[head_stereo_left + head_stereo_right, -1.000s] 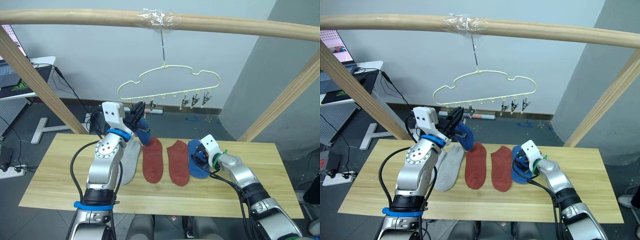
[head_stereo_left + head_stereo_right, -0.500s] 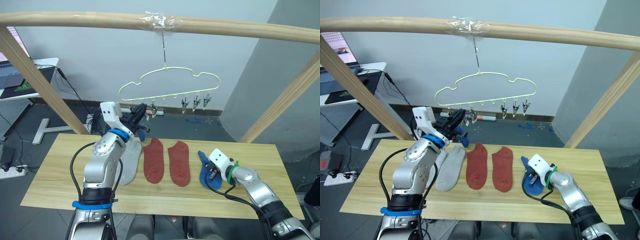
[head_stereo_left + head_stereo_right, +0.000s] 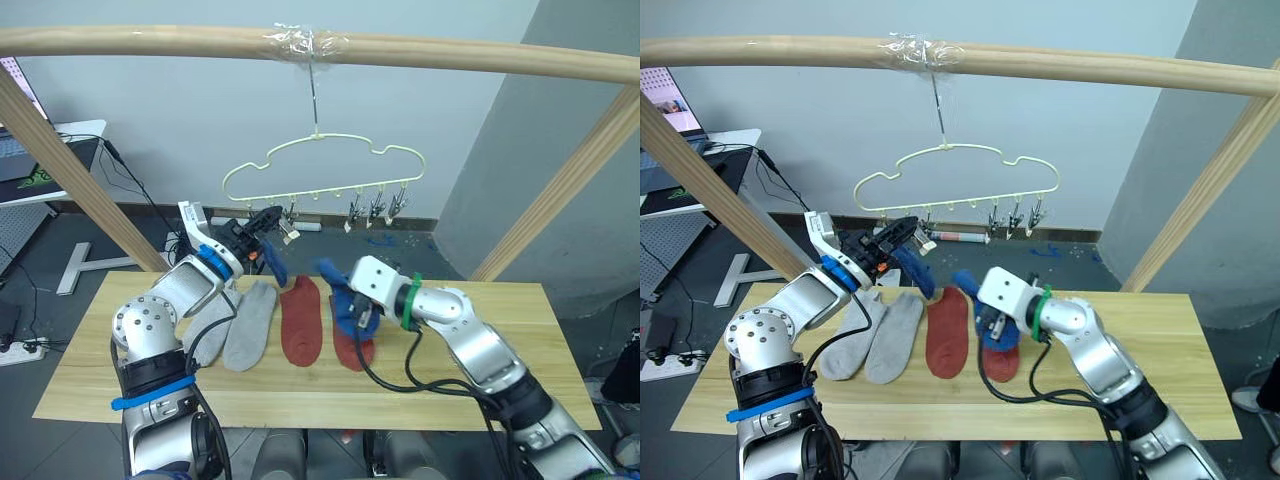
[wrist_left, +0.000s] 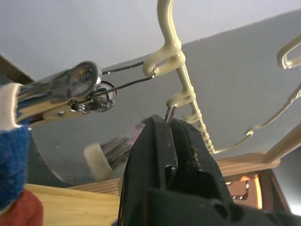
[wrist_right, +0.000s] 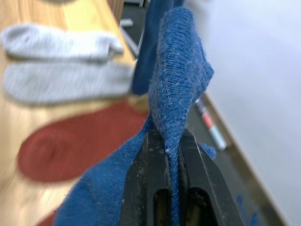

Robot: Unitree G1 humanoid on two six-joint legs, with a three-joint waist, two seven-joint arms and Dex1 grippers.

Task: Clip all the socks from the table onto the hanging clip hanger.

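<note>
1. two grey socks [image 3: 225,320] lie flat at nine o'clock on the table [image 3: 520,370], waiting.
2. the left gripper [image 3: 262,220] is pinched shut on a clip [image 4: 101,96] of the clip hanger [image 3: 320,165]; a blue sock [image 3: 915,270] hangs there, likely just fastened.
3. red socks [image 3: 298,318] lie at centre.
4. the right gripper [image 5: 167,155] grips the second blue sock [image 5: 181,75], lifted just right of centre, likely for clipping next.

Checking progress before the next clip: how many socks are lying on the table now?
4: two grey socks lie at the robot's left, one red sock beside them, and another red sock partly hidden under the right gripper.
</note>
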